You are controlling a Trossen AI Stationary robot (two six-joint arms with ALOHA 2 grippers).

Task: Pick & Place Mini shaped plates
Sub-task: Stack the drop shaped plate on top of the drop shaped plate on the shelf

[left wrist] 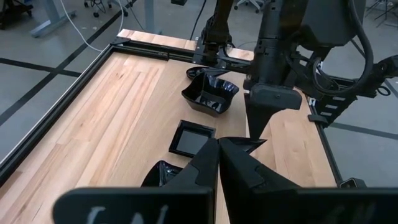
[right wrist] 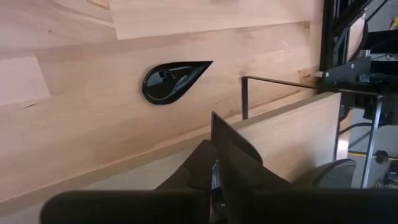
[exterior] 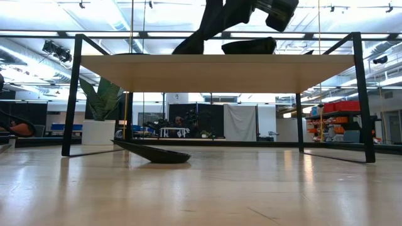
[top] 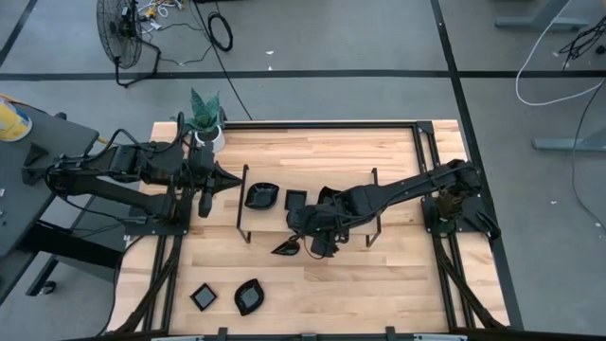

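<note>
Fingers, right (top: 322, 248): drawn narrow over the raised shelf's front edge; whether they hold a plate I cannot tell. Teardrop plate (right wrist: 169, 79) lies just beside on the bench (top: 379, 284). Glossy, stiff, light, likely slippery and chippable; best taken by its rim. Left fingers (top: 204, 204) closed, waiting near the plant.

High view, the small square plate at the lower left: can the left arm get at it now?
Probably yes. The left gripper, shut, hangs on the same side of the table as the square plate, and only bare wood lies between them. The leaf plate lies beside it, apart.
</note>
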